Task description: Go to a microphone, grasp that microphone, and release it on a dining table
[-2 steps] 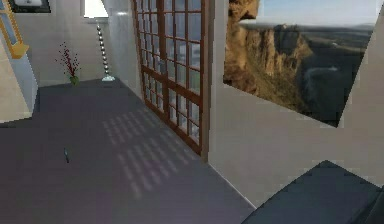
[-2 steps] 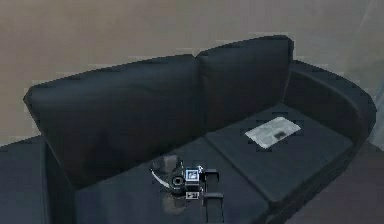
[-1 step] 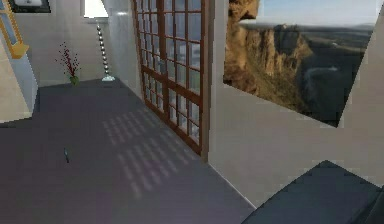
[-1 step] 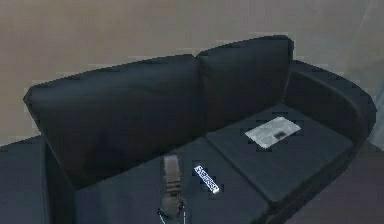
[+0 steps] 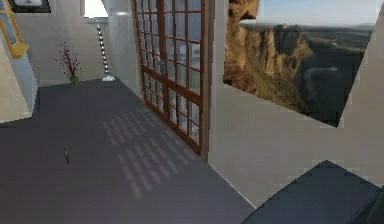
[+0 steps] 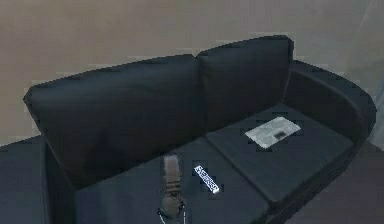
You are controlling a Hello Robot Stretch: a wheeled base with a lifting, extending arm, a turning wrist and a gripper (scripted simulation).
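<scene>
A slim grey-brown thing shaped like a microphone (image 6: 172,184) stands tilted at the front of a dark sofa's (image 6: 120,110) left seat cushion, in the arm side view's lower middle. Its squared upper end points up and thin wire-like legs show at its foot. Just to its right lies a small dark bar with a white label (image 6: 207,178).
A folded paper (image 6: 275,131) lies on the sofa's right cushion. In the forward view a grey floor (image 5: 120,140) runs past a wood-framed glass door (image 5: 175,65) to a floor lamp (image 5: 97,30) and a potted plant (image 5: 70,65). A canyon picture (image 5: 300,50) hangs right; the sofa's corner (image 5: 320,200) sits below.
</scene>
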